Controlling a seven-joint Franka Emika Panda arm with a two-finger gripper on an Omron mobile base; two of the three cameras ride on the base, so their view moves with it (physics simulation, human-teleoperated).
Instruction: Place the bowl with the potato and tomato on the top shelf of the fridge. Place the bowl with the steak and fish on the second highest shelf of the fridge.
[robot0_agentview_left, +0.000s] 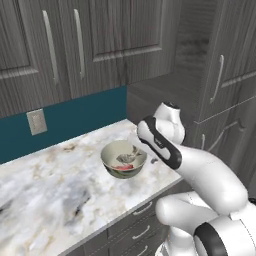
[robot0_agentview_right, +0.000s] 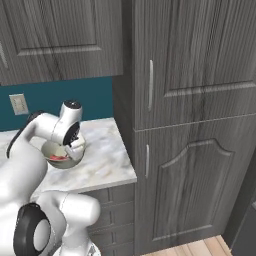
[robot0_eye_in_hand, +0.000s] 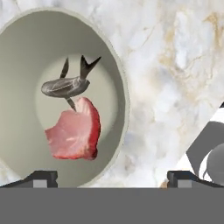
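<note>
The gripper, fingers spread and holding nothing, hovers over the right rim of the bowl holding steak and fish, positioned for a rim grasp on the marble counter near the tall cabinet.

bowl with steak, fish

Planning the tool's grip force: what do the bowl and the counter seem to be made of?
The bowl looks like glazed ceramic: smooth, pale grey-green, thin even rim. The counter looks like polished marble: white with grey and tan veining. Both are rendered, so this is a guess.
</note>
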